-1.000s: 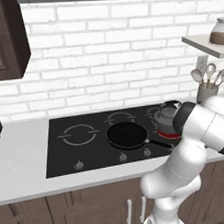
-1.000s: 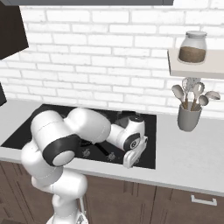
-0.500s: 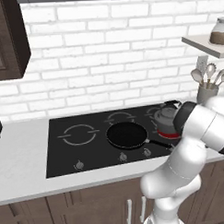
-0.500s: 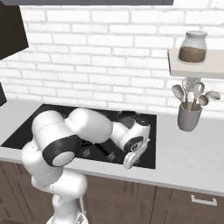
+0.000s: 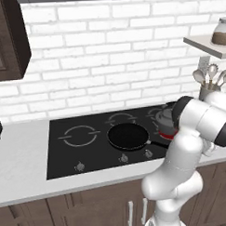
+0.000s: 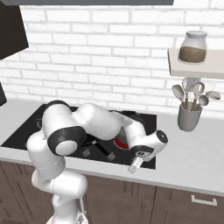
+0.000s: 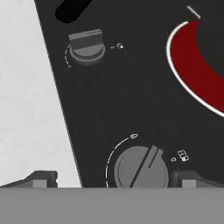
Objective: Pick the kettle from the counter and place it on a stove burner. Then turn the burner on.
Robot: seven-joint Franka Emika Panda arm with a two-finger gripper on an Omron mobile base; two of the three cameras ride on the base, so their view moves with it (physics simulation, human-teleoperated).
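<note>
The silvery-grey kettle (image 5: 162, 118) stands on the front right burner (image 5: 166, 134) of the black stove (image 5: 79, 153), half hidden by my arm. That burner glows red (image 6: 120, 141) (image 7: 192, 65). My gripper (image 6: 134, 165) (image 7: 114, 181) hangs open over the stove's front edge, pointing down. In the hand view a grey knob (image 7: 141, 168) with its pointer tilted lies between the two fingertips (image 7: 41, 178), closer to the right one. A second knob (image 7: 86, 46) sits further along the row. The pale counter (image 7: 30, 109) borders the stove.
A black frying pan (image 5: 127, 135) occupies the middle front burner, its handle toward the kettle. A grey utensil cup (image 6: 189, 117) stands on the counter (image 6: 192, 157) to the right, below a shelf holding a jar (image 6: 192, 47). A brick wall runs behind.
My hand has swung to the right and tilted. Kettle and pan are where they were, and the burner was glowing red before too.
</note>
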